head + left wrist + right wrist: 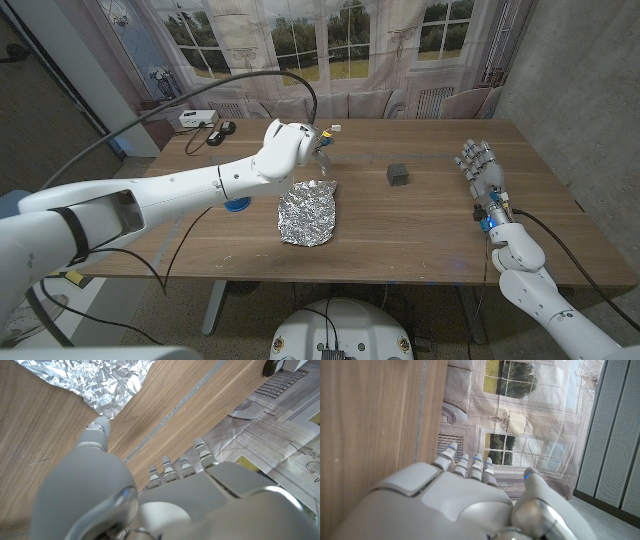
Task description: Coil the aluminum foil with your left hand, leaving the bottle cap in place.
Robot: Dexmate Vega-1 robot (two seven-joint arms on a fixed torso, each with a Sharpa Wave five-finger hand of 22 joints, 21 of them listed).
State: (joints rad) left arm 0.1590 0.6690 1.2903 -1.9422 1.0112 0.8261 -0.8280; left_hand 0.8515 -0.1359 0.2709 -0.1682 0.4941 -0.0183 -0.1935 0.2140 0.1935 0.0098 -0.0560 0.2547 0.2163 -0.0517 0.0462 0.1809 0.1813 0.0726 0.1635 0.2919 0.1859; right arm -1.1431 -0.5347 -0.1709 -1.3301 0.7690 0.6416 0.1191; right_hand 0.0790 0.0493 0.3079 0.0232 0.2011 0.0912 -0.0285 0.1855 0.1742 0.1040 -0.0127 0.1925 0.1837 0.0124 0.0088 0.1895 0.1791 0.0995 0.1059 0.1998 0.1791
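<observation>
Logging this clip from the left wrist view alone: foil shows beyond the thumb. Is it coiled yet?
Observer: No; the head view shows the aluminum foil lying as one crumpled sheet, the left hand at its far edge.
Operator: Anything beside it?
Observer: A small dark block to its right, apart.
Operator: And the other arm?
Observer: The right hand stands at the right edge of the table, fingers spread, holding nothing.
</observation>
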